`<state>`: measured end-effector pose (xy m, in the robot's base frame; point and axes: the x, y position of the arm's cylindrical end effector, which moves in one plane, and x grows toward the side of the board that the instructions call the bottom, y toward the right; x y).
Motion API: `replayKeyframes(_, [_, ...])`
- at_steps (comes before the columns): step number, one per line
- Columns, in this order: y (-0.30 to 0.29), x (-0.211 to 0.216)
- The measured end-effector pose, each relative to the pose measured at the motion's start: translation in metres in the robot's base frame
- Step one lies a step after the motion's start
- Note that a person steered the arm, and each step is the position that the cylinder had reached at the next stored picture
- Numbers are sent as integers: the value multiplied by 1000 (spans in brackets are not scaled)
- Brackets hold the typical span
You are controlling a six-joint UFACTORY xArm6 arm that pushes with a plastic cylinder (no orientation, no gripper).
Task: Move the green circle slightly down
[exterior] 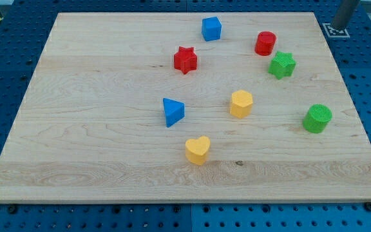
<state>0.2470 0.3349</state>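
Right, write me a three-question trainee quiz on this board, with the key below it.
1. True or false: the green ribbed plastic cylinder, the task's circle, touches the green plastic star.
2. Which block lies nearest the view's bottom? A) the blue plastic cube B) the yellow plastic heart C) the red plastic cylinder
3. Fill in: the dark rod stands at the view's top ____ corner, off the wooden board; my tip is far from every block.

Key: 1 false, they sit apart. 2 B. 3 right.
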Motion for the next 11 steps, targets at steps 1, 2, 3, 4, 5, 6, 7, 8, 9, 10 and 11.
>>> replayKeyframes(1, [3,41])
replayKeyframes(2, [3,53])
replayKeyframes(3, [3,53])
replayKeyframes(4, [3,103])
replayKeyframes(5, [-4,145])
replayKeyframes(6, [-44,185])
replayKeyframes(7, [-100,211])
replayKeyframes(8, [-116,221])
replayKeyframes(9, [-102,275])
replayKeyframes(10, [-113,279])
replayKeyframes(11, [-170,279])
